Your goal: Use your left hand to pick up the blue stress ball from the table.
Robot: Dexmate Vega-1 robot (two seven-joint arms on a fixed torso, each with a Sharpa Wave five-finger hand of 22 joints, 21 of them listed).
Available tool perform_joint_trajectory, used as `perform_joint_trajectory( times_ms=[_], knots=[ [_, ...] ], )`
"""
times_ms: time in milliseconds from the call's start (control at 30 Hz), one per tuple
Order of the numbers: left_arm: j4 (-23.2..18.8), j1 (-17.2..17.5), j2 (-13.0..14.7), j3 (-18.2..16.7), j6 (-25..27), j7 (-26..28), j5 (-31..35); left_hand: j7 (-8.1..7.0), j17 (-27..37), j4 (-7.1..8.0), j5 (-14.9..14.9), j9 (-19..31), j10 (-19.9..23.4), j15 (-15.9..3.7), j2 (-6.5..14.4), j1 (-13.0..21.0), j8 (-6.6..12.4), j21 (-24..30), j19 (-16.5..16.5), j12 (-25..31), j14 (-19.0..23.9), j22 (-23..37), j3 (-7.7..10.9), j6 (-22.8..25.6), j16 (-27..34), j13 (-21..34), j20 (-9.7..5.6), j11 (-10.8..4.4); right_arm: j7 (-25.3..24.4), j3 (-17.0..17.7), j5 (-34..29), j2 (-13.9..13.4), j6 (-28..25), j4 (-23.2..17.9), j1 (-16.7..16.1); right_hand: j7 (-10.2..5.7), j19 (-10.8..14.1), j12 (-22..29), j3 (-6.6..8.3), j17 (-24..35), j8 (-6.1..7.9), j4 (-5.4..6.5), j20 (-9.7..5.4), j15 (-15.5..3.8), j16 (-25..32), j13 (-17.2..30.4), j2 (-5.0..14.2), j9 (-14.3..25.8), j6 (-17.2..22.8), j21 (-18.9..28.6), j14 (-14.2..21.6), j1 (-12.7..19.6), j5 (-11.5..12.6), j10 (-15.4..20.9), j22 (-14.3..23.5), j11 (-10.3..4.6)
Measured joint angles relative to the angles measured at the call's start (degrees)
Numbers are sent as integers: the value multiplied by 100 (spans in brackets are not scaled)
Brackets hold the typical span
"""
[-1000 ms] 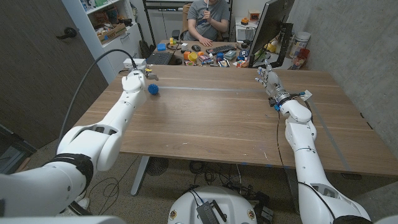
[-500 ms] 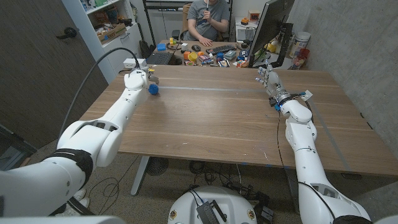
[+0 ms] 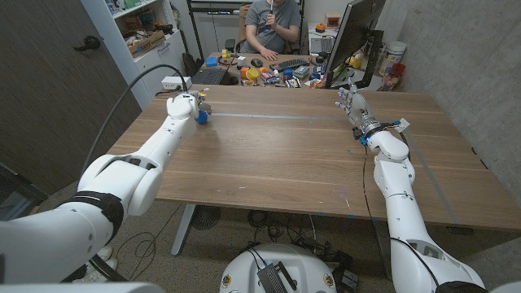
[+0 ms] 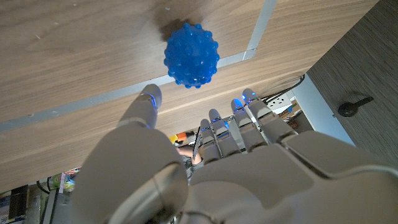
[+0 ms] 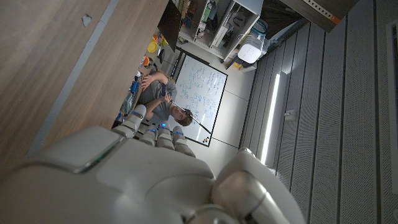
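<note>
Left hand is open beside the knobbly, round blue stress ball.

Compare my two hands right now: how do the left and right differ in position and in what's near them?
The left hand is at the far left of the wooden table, fingers apart beside the spiky blue stress ball, not gripping it. The right hand stands at the far right with nothing near it. The left arm is stretched far forward; the right is too. Both hands hold nothing.
</note>
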Motion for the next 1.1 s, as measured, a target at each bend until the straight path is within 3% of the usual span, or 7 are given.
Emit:
perform_joint_trajectory(
  times_ms=[300,733,933,1100],
  knots=[
    [-159,56,69,60,4,-402,115,-6,0,-10,45,0,-277,7,-22,22,-24,0,-26,0,-136,0,-176,-316,0,0,26,49,0,5,5,23,2,32,19,0,0,0,0,0,0,0,0,0,0,0,0,0,0,-41,0,0,0,0,0,0],
    [-283,157,141,145,55,-721,247,15,-1,-15,52,0,-277,-22,-22,22,-15,0,-31,0,-165,15,-238,-336,-1,-1,32,49,26,11,22,34,-9,37,24,0,0,0,0,0,0,0,0,0,0,0,0,0,0,-62,0,0,0,0,-1,0],
    [-128,94,133,189,50,-745,279,14,-1,-30,111,0,-231,-4,54,172,30,91,174,29,-104,7,-298,-293,45,-6,-196,2,26,15,20,36,-42,31,20,0,0,0,0,0,0,0,0,0,0,0,0,0,0,-85,0,0,0,0,-1,0],
    [146,-49,100,305,4,-734,333,-42,-1,-27,173,0,-119,-3,177,434,67,164,343,121,75,-1,-296,-237,96,-1,-216,-64,24,23,2,35,-80,14,7,0,-1,0,0,0,0,0,0,0,0,0,0,0,0,-85,0,0,0,0,-1,0]
  ],
)
